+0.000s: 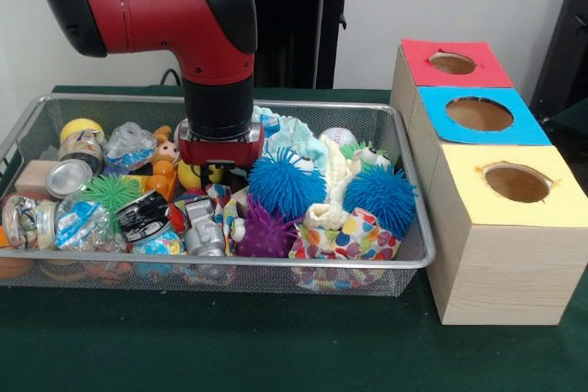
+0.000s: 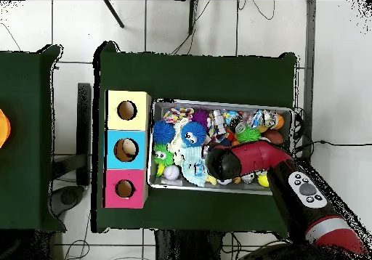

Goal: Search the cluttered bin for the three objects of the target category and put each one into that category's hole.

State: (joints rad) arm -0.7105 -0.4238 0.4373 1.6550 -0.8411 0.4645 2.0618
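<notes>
No legible text, label, brand or number in either view. Packets and cans in the wire bin (image 1: 404,259) carry print, too small and blurred to read. The three boxes (image 1: 501,254) are unmarked.

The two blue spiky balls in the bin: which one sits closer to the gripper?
The blue spiky ball just beside the gripper, nearer the bin's middle. The other blue spiky ball lies farther off, toward the boxes with holes.
</notes>
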